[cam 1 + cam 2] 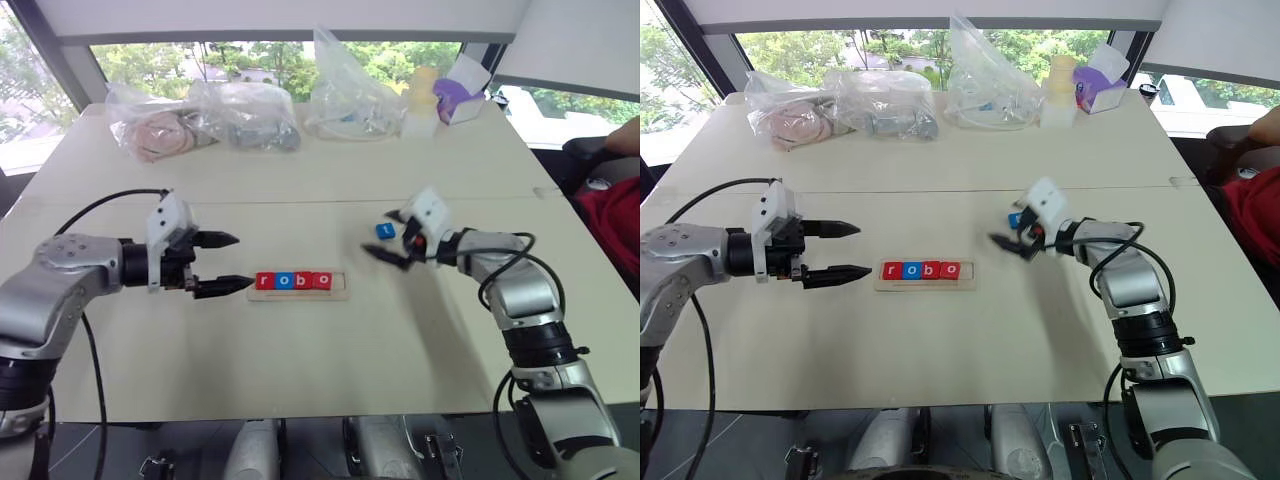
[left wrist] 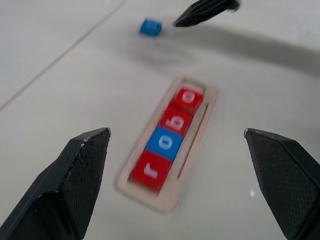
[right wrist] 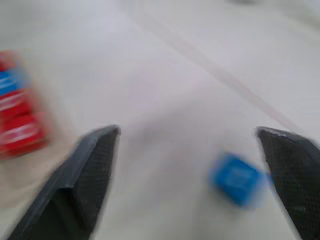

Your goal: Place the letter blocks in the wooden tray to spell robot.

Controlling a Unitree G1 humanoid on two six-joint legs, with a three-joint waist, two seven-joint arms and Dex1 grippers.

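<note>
The last letter block, a blue tile point(image 1: 385, 230), lies loose on the surface, well off the right-hand end of the wooden tray point(image 1: 298, 295) and farther from the robot than the tray is; its letter cannot be read, though by elimination it is judged to be the t. Four tiles are seated in the tray's slot, red, blue, red, red point(image 1: 292, 281), reading r-o-b-o; the slot's last place, at the end toward the blue tile, is bare.

The right gripper point(image 1: 398, 240) is found just beside the blue tile, on its tray-far side, and nothing is held in it; its fingers point(image 3: 90, 170) are spread wide, and in the right wrist view the tile is seen ahead of them, close to one fingertip rather than centred in the gap. The left gripper point(image 1: 226, 262) hangs off the opposite end of the tray, its fingers point(image 2: 75, 175) likewise wide apart and empty, pointed along the tray's long axis.

The right arm is plainly the nearer to the tile; a sideways correction is judged necessary so that the tile is bracketed evenly, after which it would be carried toward the bare end of the slot.
</note>
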